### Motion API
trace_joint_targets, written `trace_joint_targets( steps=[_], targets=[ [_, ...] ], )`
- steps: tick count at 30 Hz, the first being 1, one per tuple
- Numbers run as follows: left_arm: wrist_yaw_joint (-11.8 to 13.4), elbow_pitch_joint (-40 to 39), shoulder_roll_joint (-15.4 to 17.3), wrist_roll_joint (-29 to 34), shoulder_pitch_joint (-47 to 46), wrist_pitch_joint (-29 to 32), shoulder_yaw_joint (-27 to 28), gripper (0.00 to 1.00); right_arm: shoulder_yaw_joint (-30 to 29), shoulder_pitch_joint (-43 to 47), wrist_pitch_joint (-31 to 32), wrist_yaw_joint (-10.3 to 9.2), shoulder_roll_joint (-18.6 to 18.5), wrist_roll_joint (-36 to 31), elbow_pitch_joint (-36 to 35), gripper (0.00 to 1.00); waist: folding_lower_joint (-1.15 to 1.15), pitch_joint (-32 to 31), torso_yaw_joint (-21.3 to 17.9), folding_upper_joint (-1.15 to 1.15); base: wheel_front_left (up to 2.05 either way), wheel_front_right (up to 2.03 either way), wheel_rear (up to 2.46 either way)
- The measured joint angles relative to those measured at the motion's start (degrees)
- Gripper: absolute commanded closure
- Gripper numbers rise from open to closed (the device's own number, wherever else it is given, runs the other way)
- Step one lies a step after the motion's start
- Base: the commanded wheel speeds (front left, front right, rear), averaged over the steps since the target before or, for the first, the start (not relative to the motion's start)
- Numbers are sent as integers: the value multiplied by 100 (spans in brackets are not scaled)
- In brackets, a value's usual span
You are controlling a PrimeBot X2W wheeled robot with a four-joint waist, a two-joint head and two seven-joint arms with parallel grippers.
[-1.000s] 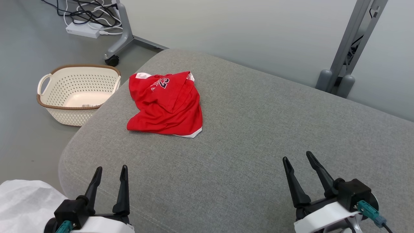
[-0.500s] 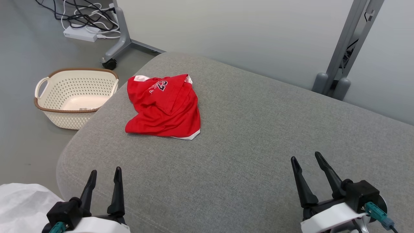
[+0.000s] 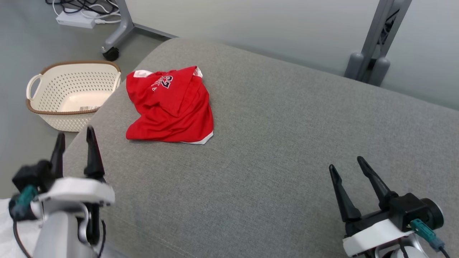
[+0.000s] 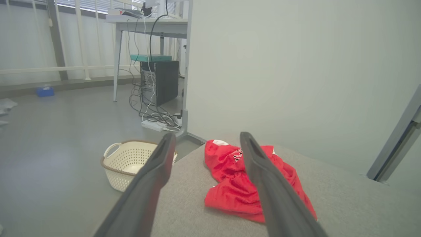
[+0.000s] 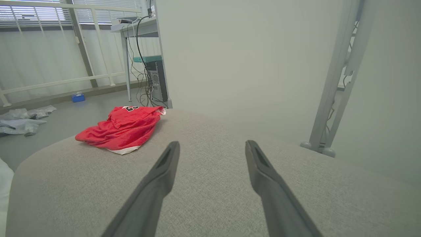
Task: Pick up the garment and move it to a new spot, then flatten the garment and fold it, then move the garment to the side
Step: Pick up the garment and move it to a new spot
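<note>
Two tools gaping: L tool point(image 3: 75, 131) high near garment point(image 3: 168, 105) (R tool point(image 3: 345, 161) low).

Pale wall point(image 3: 251, 21), grey floor point(image 3: 21, 43), metal desk point(image 4: 148, 24) beside blinded windows point(image 5: 33, 16)

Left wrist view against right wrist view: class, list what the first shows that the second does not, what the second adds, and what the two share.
Left wrist view, not the right: the white basket on the floor beside the grey cushion, the power strip, and the open left gripper. Right wrist view, not the left: the grey stand's round feet and the open right gripper. Both: the crumpled red garment lying untouched on the cushion, the desk with the computer tower, and the blue box.
</note>
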Motion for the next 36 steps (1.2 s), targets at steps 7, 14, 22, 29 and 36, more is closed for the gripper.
trace_joint_targets(
  steps=[7, 14, 22, 29, 36],
  targets=[
    [-138, 1742, 371, 38, -1671, 595, -109, 0, 83, -247, 0, 1, -391, -55, -118, 0, 0, 410, -146, 0, 0, 0, 0],
    [-281, 2986, 701, 46, -3031, 1744, -357, 0, 191, -619, 0, 1, -692, -82, -334, 0, 0, 949, -412, 0, 0, 0, 0],
    [-480, 3880, 757, -259, -4029, 2776, -450, 0, 226, -836, 0, 1, -962, -78, -552, 0, 0, 1561, -728, 0, 0, 0, 0],
    [-388, 4488, 982, -309, -4422, 3084, -453, 0, 326, -1015, 0, 1, -1007, -69, -634, 0, 0, 1913, -1065, 0, 0, 0, 0],
    [-146, 4798, 1111, -318, -4638, 3226, -478, 0, 310, -1067, 0, 1, -1017, -70, -669, 0, 0, 2182, -1322, 0, 0, 0, 0]
  ],
)
